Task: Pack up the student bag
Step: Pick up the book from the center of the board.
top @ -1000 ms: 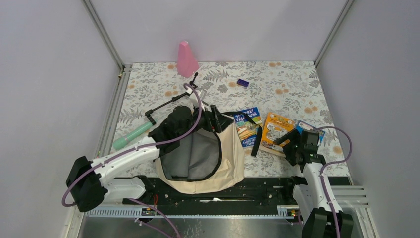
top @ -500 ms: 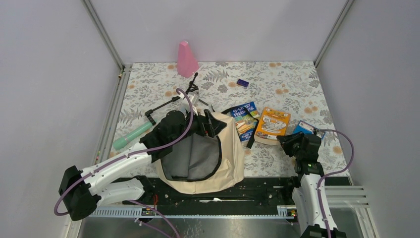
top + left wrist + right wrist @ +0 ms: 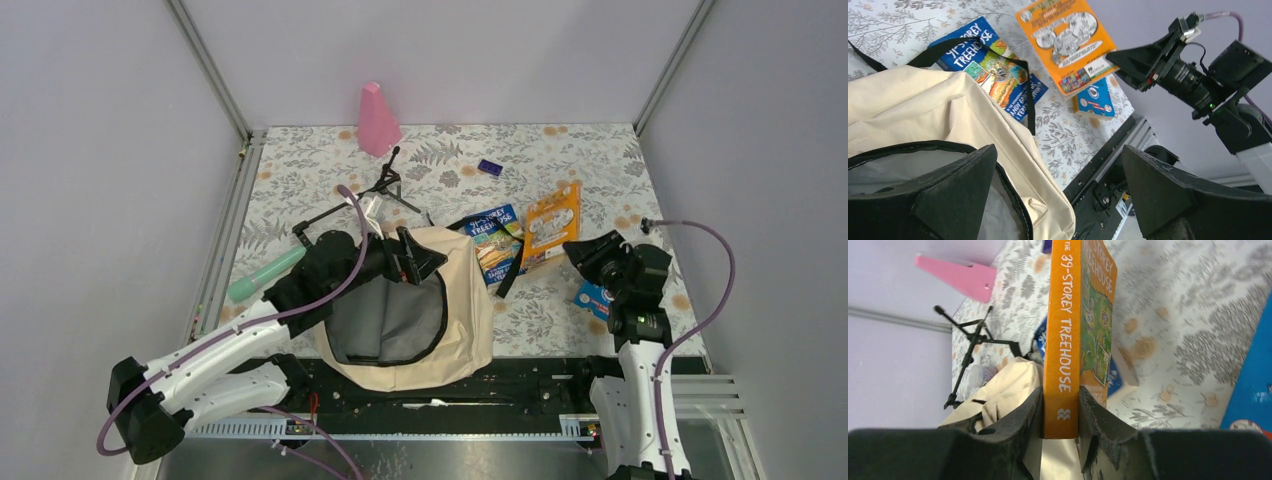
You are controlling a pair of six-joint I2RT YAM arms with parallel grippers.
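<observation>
Orange paperback [image 3: 552, 224] airborne: from above, we see the right gripper [image 3: 583, 246] clamped on its lower end. The book is now tipped up on edge over the right half of the table [image 3: 600, 160], where a second ago it lay flat beside the blue book [image 3: 488, 240]. The student bag [image 3: 465, 300] sits at the table's near edge, mouth gaping, with the left gripper [image 3: 400, 255] at its far rim, jaws spread wider than before and holding nothing. From the left wrist, we look past those released fingers [image 3: 948, 195] to the bag's dark zip line and the lifted book beyond. From the right wrist, both pads [image 3: 1020, 427] pinch the spine. Pickup looks done, we judge; carrying the book to the open bag comes next.
</observation>
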